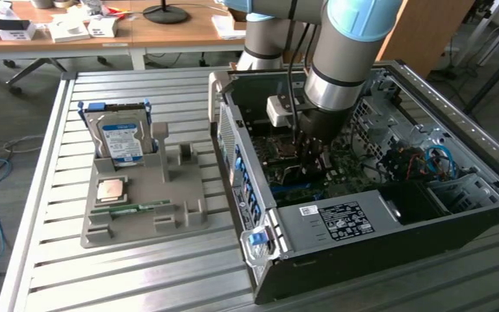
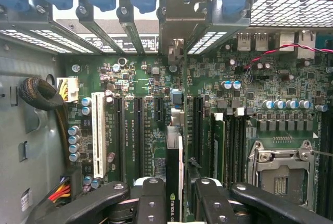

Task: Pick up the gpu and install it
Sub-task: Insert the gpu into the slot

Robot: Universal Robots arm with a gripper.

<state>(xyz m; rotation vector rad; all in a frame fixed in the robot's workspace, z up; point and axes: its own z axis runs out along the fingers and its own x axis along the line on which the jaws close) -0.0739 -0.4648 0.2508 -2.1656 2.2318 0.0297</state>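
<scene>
In the wrist view the gpu (image 2: 174, 182) is seen edge-on, a thin dark card with a small green logo. It stands upright over the green motherboard (image 2: 140, 83), between the black expansion slots (image 2: 120, 135) and the memory slots (image 2: 229, 146). Its silver end bracket (image 2: 175, 52) reaches the case's rear slot openings. My gripper (image 2: 179, 203) is shut on the card, one black finger (image 2: 151, 203) on each face. Whether its lower edge sits in a slot is hidden. In the exterior view my gripper (image 1: 306, 156) is deep inside the open computer case (image 1: 362, 221).
A white slot (image 2: 99, 133) and an empty processor socket (image 2: 281, 172) flank the card. Cables (image 2: 39, 94) hang at the case wall. Outside the case, a grey holder (image 1: 137, 224) carries a hard drive (image 1: 121, 140), a processor chip (image 1: 111, 190) and a memory stick (image 1: 132, 208).
</scene>
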